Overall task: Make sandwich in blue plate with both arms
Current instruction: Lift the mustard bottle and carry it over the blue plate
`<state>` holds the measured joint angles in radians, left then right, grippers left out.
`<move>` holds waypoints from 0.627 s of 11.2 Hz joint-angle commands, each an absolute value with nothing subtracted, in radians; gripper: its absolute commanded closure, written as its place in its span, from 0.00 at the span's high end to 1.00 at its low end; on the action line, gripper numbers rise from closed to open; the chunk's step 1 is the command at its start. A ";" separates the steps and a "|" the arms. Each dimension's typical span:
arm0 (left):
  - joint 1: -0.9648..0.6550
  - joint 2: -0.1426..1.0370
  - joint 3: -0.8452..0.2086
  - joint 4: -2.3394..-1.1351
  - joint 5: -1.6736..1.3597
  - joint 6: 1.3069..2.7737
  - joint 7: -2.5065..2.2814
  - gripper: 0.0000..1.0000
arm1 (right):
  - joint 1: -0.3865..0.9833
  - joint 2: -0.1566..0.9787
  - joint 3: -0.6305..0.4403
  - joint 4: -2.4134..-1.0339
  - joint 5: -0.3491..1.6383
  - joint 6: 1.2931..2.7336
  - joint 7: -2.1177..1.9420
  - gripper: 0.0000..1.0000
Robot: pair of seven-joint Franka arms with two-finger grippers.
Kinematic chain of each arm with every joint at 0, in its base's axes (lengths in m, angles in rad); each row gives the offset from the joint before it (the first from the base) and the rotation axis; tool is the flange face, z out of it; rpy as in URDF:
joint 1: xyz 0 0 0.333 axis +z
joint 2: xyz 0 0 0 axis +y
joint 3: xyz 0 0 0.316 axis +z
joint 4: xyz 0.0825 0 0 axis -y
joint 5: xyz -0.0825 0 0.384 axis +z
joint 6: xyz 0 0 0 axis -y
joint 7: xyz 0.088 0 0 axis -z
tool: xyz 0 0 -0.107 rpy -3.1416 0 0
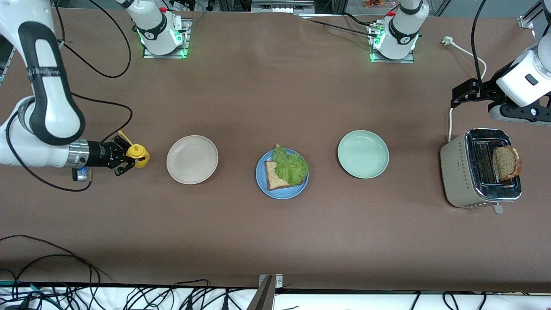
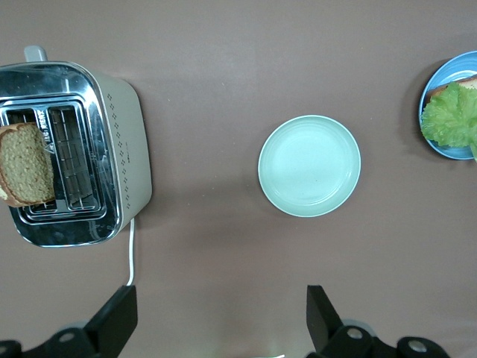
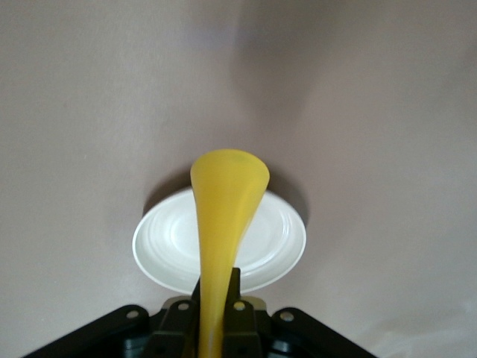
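The blue plate lies mid-table and carries one brown bread slice with a green lettuce leaf on top. A second bread slice stands up out of the toaster at the left arm's end. My left gripper hangs open and empty over the table beside the toaster. At the right arm's end, my right gripper slants down, well above the table. It is shut on a yellow squeeze bottle, pinching it flat, and points toward the beige plate.
The beige plate lies between the blue plate and the right gripper. A pale green plate lies between the blue plate and the toaster. The toaster's white cord runs toward the left arm's base. Loose black cables line the near table edge.
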<state>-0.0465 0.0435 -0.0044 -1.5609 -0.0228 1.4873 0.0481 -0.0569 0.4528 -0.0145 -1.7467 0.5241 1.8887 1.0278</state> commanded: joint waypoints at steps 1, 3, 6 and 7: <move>-0.049 0.037 -0.002 -1.563 -0.014 1.493 0.069 1.00 | 0.050 0.402 0.024 -1.735 0.338 1.894 1.397 0.00; -0.048 0.035 -0.002 -1.563 -0.014 1.493 0.069 1.00 | 0.122 0.403 0.025 -1.697 0.246 1.891 1.611 0.00; -0.048 0.037 -0.002 -1.563 -0.014 1.493 0.069 1.00 | 0.213 0.426 0.025 -1.616 0.145 1.885 1.857 0.00; -0.048 0.037 -0.002 -1.563 -0.014 1.493 0.069 1.00 | 0.250 0.443 0.025 -1.585 0.106 1.879 1.941 0.00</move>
